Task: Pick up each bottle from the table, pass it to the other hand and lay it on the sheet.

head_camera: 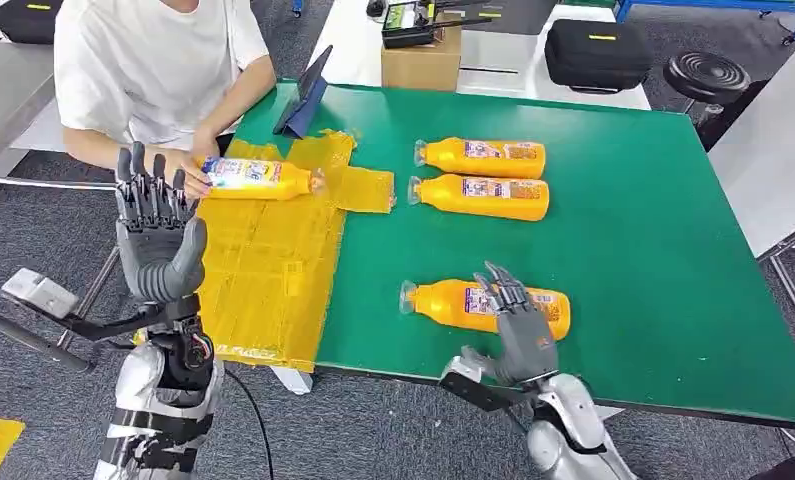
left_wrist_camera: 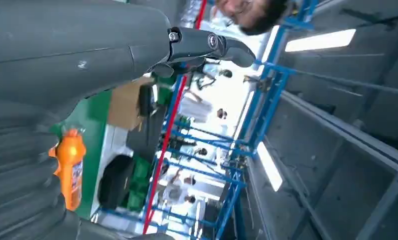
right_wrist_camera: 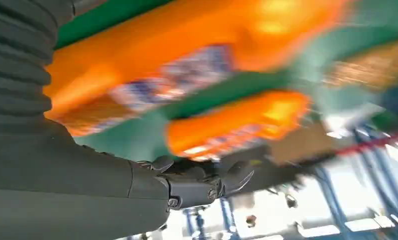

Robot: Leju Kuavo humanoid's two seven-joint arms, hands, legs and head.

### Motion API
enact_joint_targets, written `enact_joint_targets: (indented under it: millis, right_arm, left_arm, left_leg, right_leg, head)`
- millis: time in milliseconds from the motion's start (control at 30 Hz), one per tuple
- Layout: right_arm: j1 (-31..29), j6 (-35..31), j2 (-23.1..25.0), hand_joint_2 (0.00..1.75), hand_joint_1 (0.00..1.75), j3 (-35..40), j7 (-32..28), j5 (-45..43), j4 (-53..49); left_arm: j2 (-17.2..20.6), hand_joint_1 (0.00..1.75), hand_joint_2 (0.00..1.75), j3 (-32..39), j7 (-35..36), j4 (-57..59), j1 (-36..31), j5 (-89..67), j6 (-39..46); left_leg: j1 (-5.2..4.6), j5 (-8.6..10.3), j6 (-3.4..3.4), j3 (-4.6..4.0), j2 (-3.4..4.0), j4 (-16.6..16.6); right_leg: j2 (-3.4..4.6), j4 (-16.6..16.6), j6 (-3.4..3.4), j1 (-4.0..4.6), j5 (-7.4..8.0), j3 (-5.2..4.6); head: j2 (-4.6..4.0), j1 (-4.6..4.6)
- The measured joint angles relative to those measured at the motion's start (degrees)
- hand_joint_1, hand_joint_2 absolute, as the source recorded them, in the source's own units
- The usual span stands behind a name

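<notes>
**Right hand reaches for the next bottle; one already lies on the sheet**

The step in hand looks like the pick-up of a fresh bottle. The right hand (head_camera: 518, 318) hovers over the nearest bottle (head_camera: 485, 307), which lies on its side near the front edge of the green worktop (head_camera: 653, 250). Its fingers (head_camera: 503, 290) are spread and released over the label, not yet closed around the body. The left hand (head_camera: 156, 232) is raised upright at the sheet's near-left side, fingers apart, holding nothing, apparently waiting to receive.

Next, the right hand must close around the rounded body, lift it and carry it across to the left hand.

Two more bottles (head_camera: 481, 157) (head_camera: 480, 196) lie side by side further back, caps pointing toward the sheet. A fourth bottle (head_camera: 258, 179) rests on the yellow sheet (head_camera: 268, 270), where a person's hand (head_camera: 195, 172) touches it.

The bottles are smooth orange plastic with printed labels and clear caps, likely slippery and prone to roll. The sheet is thin, glossy and creased; the worktop is matt green.
</notes>
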Motion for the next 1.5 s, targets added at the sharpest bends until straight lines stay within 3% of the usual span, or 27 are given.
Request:
enact_joint_targets:
  millis: [233, 600, 633, 667, 967, 1000, 1200, 1500]
  right_arm:
    - [-3.56, 2.71, -2.23, 1.75, 0.00, -3.85, 0.55, 1.20, 8.75]
    - [-9.46, 8.55, -1.82, 1.75, 0.00, -4.31, -0.98, -0.17, 17.33]
    - [-9.75, 8.70, -1.78, 1.75, 0.19, -4.31, -1.05, -0.17, 17.74]
    - [-10.16, 9.01, -1.73, 1.75, 1.41, -4.31, -1.05, -0.15, 18.27]
    - [-14.78, 12.14, -0.86, 1.75, 1.41, -4.14, 1.34, 0.07, 23.55]
    - [-15.06, 12.18, -0.77, 1.75, 1.61, -4.12, 1.38, 0.11, 23.88]
    - [-16.24, 12.77, -0.49, 1.75, 1.75, -4.10, 2.69, 0.04, 25.28]
    - [-20.80, 21.14, 0.94, 1.75, 1.75, -2.89, 6.30, -1.51, 27.62]
  left_arm:
    - [-0.15, 0.00, 1.75, -3.36, -3.94, -4.77, 3.72, -5.93, 3.48]
    - [0.00, 0.00, 1.75, -6.60, -5.56, -6.06, 4.05, -8.12, 5.30]
    - [0.00, 0.00, 1.75, -6.62, -5.56, -6.06, 4.03, -8.12, 5.30]
    - [0.02, 0.00, 1.75, -6.62, -5.56, -6.06, 4.02, -8.12, 5.30]
    - [0.39, 0.00, 1.75, -8.04, -5.43, -6.04, 3.59, -7.97, 4.86]
    - [0.39, 0.00, 1.75, -8.06, -5.43, -6.04, 3.54, -7.97, 4.86]
    - [0.44, 0.00, 1.75, -8.19, -5.36, -6.04, 3.23, -7.97, 4.79]
    - [0.48, 0.00, 1.75, -9.16, -4.16, -5.58, 2.64, -8.10, 4.31]
  left_leg:
    - [0.02, -0.01, 0.00, -0.01, 0.02, 0.00]
    - [0.04, 0.01, 0.02, 0.06, 0.10, 0.00]
    - [0.03, 0.01, 0.02, 0.08, 0.11, 0.00]
    - [0.03, 0.01, 0.02, 0.09, 0.14, 0.00]
    - [0.04, 0.03, 0.03, 0.25, 0.27, 0.00]
    - [0.04, 0.05, 0.02, 0.26, 0.25, 0.00]
    - [0.04, 0.05, 0.02, 0.27, 0.25, 0.00]
    - [0.04, 0.05, 0.02, 0.41, 0.41, 0.00]
  right_leg:
    - [0.00, 0.01, 0.00, 0.02, -0.01, -0.02]
    - [0.01, 0.01, 0.01, 0.02, 0.01, 0.04]
    - [0.01, 0.01, 0.01, 0.02, 0.01, 0.05]
    - [0.02, 0.01, 0.01, 0.02, 0.01, 0.05]
    - [0.05, -0.01, -0.01, 0.03, 0.04, 0.13]
    - [0.05, 0.00, 0.00, 0.03, 0.05, 0.14]
    - [0.05, 0.00, 0.00, 0.03, 0.05, 0.19]
    - [0.15, -0.01, -0.13, 0.04, 0.17, 0.22]
  head:
    - [0.00, 0.00]
    - [-0.02, 0.00]
    - [0.00, 0.00]
    - [0.00, 0.00]
    - [0.00, 0.00]
    - [0.00, 0.00]
    - [0.00, 0.00]
    - [0.00, 0.00]
